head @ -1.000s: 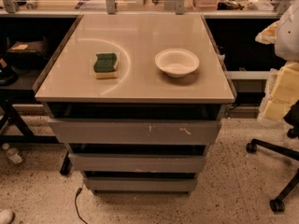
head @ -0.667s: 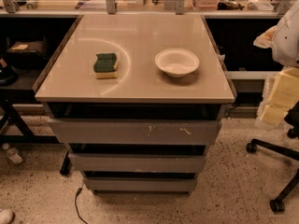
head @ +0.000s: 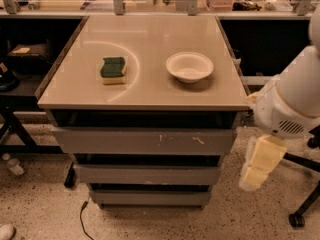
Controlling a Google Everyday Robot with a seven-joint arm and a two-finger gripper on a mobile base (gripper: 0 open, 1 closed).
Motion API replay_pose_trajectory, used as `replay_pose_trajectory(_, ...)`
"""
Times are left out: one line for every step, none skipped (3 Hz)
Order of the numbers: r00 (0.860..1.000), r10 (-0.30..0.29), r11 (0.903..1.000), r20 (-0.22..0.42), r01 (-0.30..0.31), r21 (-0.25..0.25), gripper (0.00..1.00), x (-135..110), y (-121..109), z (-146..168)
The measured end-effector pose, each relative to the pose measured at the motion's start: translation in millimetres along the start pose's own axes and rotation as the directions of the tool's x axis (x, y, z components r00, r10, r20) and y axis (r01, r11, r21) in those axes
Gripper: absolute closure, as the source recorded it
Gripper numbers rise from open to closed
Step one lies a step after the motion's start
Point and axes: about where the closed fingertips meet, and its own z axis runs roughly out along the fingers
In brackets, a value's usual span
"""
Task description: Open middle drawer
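Note:
A grey cabinet with a beige top (head: pixel 150 91) stands in the camera view with three stacked drawers. The middle drawer (head: pixel 147 175) has a plain flat grey front and sits between the taller scratched top drawer (head: pixel 145 141) and the slimmer bottom drawer (head: pixel 150 198). All three fronts stand slightly out from the frame, with dark gaps above them. My gripper (head: pixel 251 180) hangs from the white arm (head: pixel 295 104) to the right of the cabinet. It points down at about the top drawer's height, apart from the drawer's right end.
A green and yellow sponge (head: pixel 114 70) and a white bowl (head: pixel 189 66) lie on the cabinet top. Dark shelving flanks the cabinet on both sides. A chair base (head: pixel 300 216) stands at the right on the speckled floor. A cable (head: pixel 82 219) trails on the floor.
My arm and gripper have moved down and to the left, from beside the cabinet top to beside the drawer fronts. The drawers, sponge and bowl have not moved.

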Motion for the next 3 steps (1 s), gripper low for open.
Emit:
replay_pose_trajectory(1.0, 0.007, 0.9964, 0.006, -0.007, -0.085, 0.0, 2, 30, 70)
replay_pose_trajectory(1.0, 0.007, 0.9964, 0.007, -0.007, -0.084, 0.0, 2, 30, 69)
replay_pose_trajectory(0.997, 0.05, 0.9864, 0.059, -0.04, -0.159, 0.0, -1, 52, 108)
